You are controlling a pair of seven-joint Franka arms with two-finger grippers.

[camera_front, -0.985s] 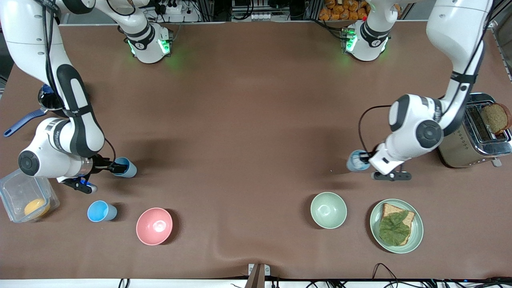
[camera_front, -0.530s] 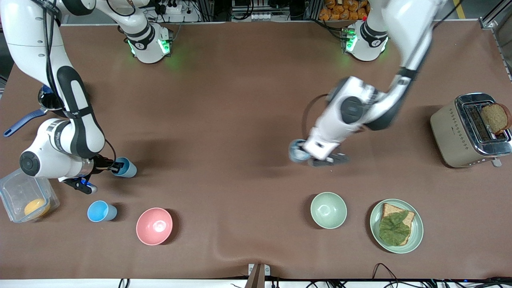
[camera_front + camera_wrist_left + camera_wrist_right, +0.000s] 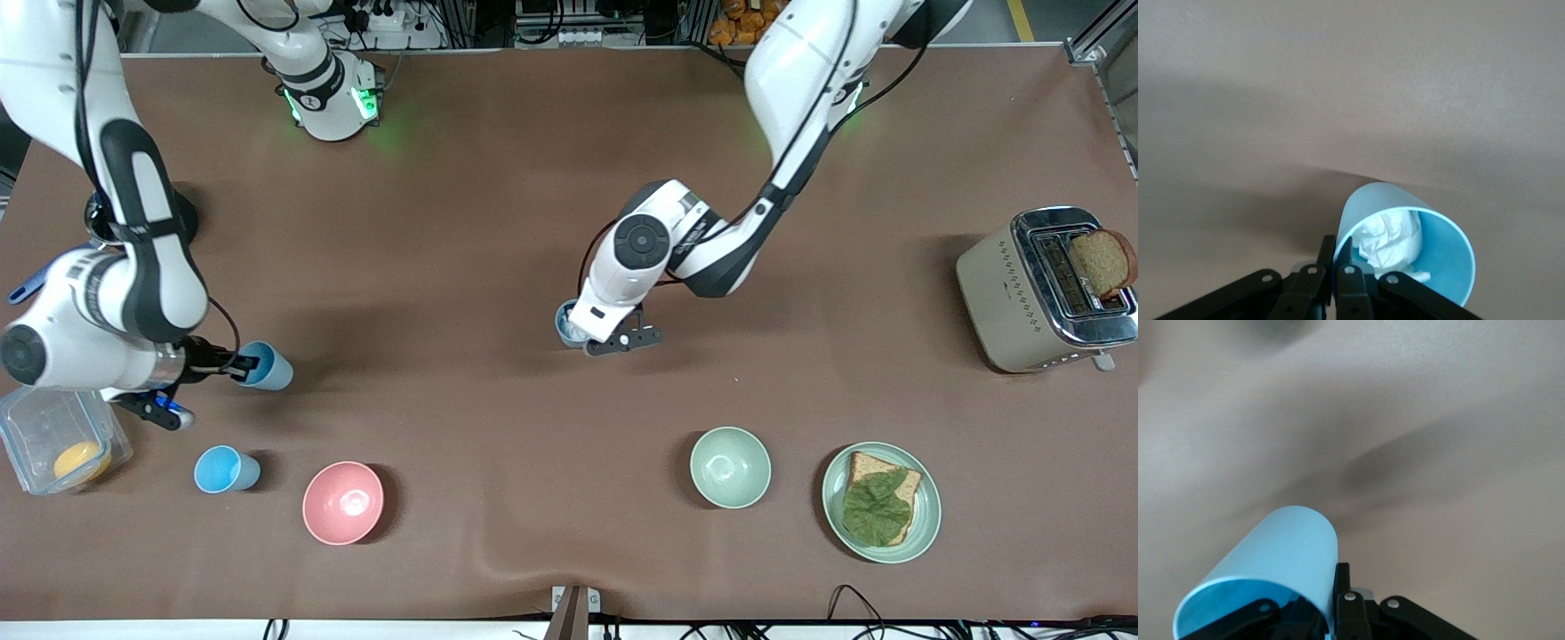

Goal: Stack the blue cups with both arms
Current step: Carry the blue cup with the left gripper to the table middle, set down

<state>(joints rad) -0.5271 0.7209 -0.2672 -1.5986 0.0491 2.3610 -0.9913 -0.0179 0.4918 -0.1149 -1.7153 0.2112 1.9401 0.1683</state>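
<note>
The left gripper (image 3: 1333, 283) pinches the rim of a pale grey-blue cup (image 3: 1408, 243), one thin black finger inside the mouth and one against the outer wall; the smooth plastic tumbler tilts away from the fingers, and crumpled white paper (image 3: 1390, 241) sits bunched in its sky-blue interior. In the front view this gripper (image 3: 576, 331) hangs over the bare middle of the table (image 3: 498, 222), a matte brown cloth with soft folds. The right gripper (image 3: 1331, 600) likewise clamps the rim of a plain blue cup (image 3: 1281, 570), a smooth tapered cylinder leaning out from the fingers; in the front view that gripper (image 3: 242, 364) and its cup (image 3: 265, 365) are at the right arm's end of the table. Just out from those fingers, nearer the front camera, a third blue cup (image 3: 226, 468) stands upright on the cloth with its round mouth open, and beside it, toward the middle, a glossy pink bowl (image 3: 343, 502). A clear plastic box (image 3: 36, 427) holding something orange sits under the right arm's wrist. Farther out from the left gripper's fingers, nearer the camera, stand a pale green bowl (image 3: 730, 467) and a green plate (image 3: 925, 498) with bread and a leaf; a shiny metal toaster (image 3: 1022, 302) stands at the left arm's end.
</note>
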